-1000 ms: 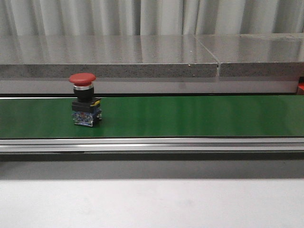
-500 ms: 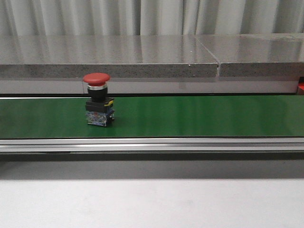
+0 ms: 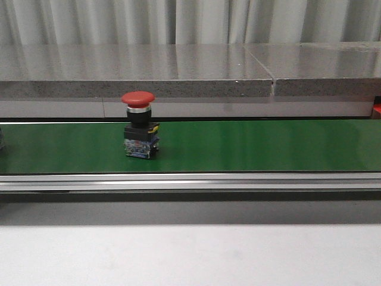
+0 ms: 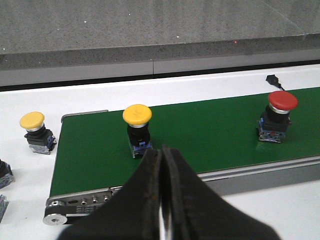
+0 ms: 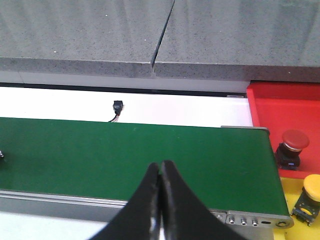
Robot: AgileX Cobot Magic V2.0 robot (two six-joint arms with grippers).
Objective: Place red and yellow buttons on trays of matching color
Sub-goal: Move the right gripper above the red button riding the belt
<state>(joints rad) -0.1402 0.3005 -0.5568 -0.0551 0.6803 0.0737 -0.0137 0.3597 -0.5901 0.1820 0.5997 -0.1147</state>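
A red button (image 3: 138, 132) stands upright on the green conveyor belt (image 3: 250, 146); the left wrist view shows the same red button (image 4: 278, 116) and a yellow button (image 4: 137, 129) farther back on the belt (image 4: 210, 135). My left gripper (image 4: 162, 151) is shut and empty, on the near side of the belt just in front of the yellow button. My right gripper (image 5: 160, 165) is shut and empty over the near edge of the belt (image 5: 130, 155). At the belt's end, a red tray (image 5: 285, 115) holds a red button (image 5: 292, 148) and a yellow tray (image 5: 300, 227) holds a yellow button (image 5: 311, 192).
Another yellow button (image 4: 36, 132) stands on the white table off the belt's start, with parts of other buttons (image 4: 4, 175) near it. A small black sensor (image 5: 117, 107) sits behind the belt. A grey stone ledge (image 3: 178, 74) runs along the back.
The red button has travelled to the right along the belt, about 60 pixels in the front view.
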